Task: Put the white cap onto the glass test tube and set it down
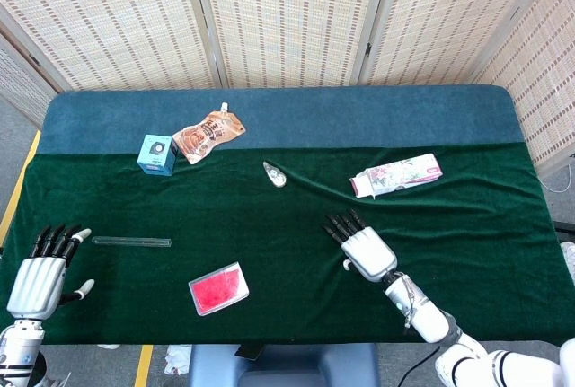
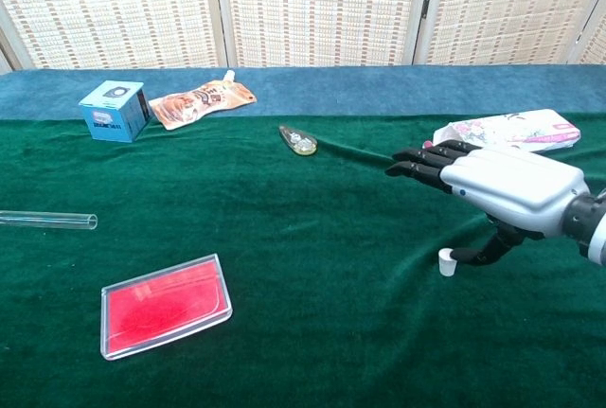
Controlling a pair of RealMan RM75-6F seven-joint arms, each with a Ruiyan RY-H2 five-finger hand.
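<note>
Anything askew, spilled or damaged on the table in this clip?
Nothing spilled or broken. The green cloth has a raised crease running from the small clear item toward the right hand. The white cap sits at that hand's thumb tip; the glass test tube lies flat, far off by the left hand.
</note>
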